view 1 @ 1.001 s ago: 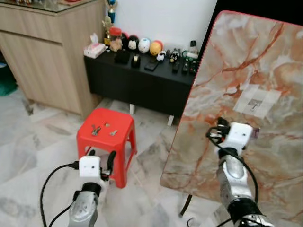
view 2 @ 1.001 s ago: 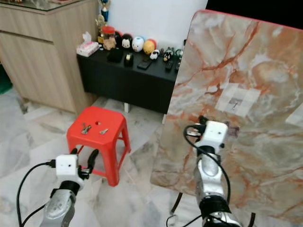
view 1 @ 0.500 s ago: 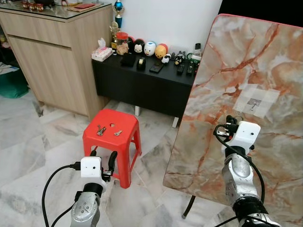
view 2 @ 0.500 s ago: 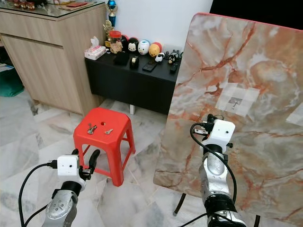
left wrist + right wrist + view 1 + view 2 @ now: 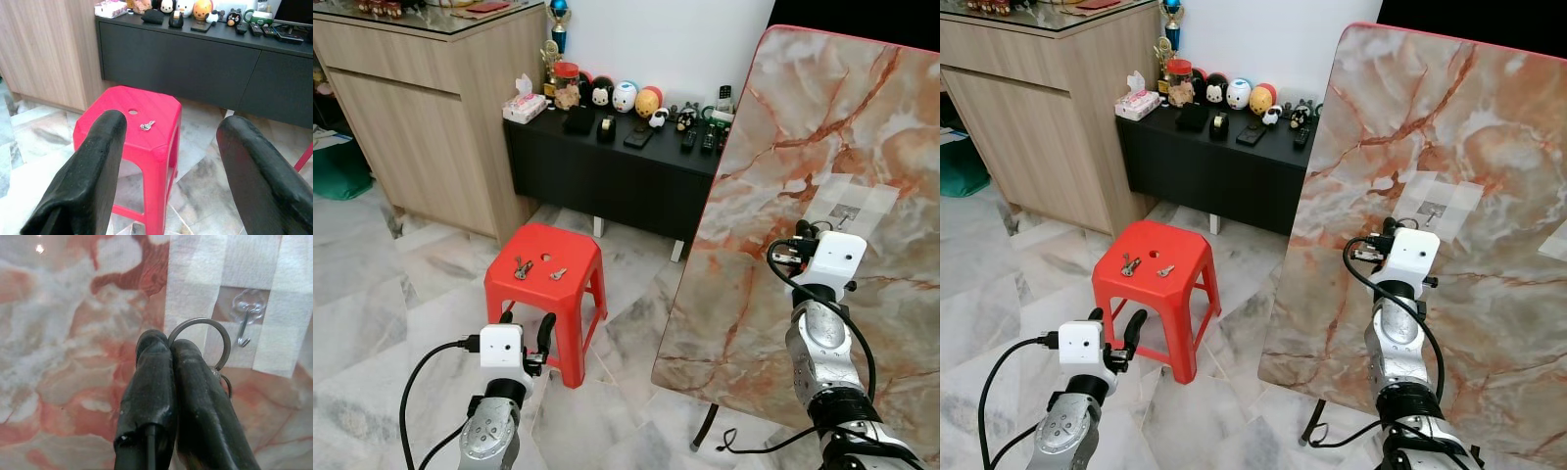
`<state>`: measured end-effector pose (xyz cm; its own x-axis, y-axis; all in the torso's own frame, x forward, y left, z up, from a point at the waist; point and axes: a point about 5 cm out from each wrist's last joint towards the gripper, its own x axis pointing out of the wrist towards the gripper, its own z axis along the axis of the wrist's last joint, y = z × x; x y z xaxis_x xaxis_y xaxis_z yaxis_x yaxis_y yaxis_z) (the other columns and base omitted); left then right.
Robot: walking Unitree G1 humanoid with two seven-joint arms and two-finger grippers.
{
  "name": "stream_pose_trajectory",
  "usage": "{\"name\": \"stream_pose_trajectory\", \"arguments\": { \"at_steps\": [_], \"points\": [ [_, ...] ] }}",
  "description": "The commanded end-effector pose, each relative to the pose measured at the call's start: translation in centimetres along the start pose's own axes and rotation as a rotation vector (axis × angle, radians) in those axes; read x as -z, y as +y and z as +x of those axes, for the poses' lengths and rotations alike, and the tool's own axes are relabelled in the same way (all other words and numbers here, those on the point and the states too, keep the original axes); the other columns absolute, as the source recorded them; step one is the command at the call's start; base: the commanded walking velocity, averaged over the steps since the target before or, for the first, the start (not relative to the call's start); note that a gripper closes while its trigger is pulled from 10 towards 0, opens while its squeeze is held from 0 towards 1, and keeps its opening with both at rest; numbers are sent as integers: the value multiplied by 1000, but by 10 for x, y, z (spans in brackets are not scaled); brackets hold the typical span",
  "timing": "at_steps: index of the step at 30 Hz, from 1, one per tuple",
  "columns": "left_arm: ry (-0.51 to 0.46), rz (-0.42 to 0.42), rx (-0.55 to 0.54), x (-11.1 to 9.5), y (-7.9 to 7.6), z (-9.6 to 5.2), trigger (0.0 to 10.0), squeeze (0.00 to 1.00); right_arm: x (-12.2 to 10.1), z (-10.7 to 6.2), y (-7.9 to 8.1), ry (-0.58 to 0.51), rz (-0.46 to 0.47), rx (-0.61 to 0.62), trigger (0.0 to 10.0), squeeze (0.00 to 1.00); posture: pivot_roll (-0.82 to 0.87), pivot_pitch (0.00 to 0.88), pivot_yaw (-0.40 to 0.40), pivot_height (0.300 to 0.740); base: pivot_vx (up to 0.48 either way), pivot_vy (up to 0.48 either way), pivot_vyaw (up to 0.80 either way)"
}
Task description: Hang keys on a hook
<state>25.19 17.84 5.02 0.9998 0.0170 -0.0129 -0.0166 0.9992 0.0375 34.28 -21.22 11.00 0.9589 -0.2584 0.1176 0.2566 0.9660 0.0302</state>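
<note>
Right wrist view: the right gripper has its two black fingers pressed together on a metal key ring, which stands up past the fingertips at the centre of the frame. A smaller ring hangs from it just beside the right-hand finger; no key blade can be made out. Just beyond the ring, in the upper right of the frame, a clear hook with a small metal prong is fixed to the marble-patterned panel under strips of white tape. The ring is close to the hook but apart from it.

In the left eye view the right gripper is raised at the middle right of the frame, before the tilted marble-patterned panel, just below and to the left of the taped hook.

The left gripper has its fingers spread wide apart and holds nothing. Between them, in the left wrist view, stands a red plastic stool with a small key lying on its seat. In the left eye view the left gripper is low at the lower left of the frame, near the stool, whose seat carries a bunch of keys and the single key just beside it.

Behind the stool, in the upper middle of the frame, a low black cabinet bears a row of round toy figures, a tissue box and remote controls. A wooden cabinet stands at the upper left, on a marble tile floor.
</note>
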Motion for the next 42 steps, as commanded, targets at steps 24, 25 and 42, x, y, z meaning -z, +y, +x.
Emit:
{"name": "stream_pose_trajectory", "arguments": {
  "at_steps": [24, 25, 42],
  "points": [
    [2, -1, 35, -2, -5, 1, 10000, 0, -3, 14, -35, 82, -142, 97, 10000, 0, 51, 0, -98, 740, 0, 0, 0],
    [2, -1, 37, -2, -5, 2, 10000, 0, -4, 15, -34, 86, -143, 95, 10000, 0, 52, 0, -98, 740, 0, 0, 0],
    [0, 10, 89, -3, -13, 2, 10000, 0, -11, 25, -17, 92, -150, 71, 10000, 0, 56, 0, -98, 740, 0, 0, 0]
  ]
}}
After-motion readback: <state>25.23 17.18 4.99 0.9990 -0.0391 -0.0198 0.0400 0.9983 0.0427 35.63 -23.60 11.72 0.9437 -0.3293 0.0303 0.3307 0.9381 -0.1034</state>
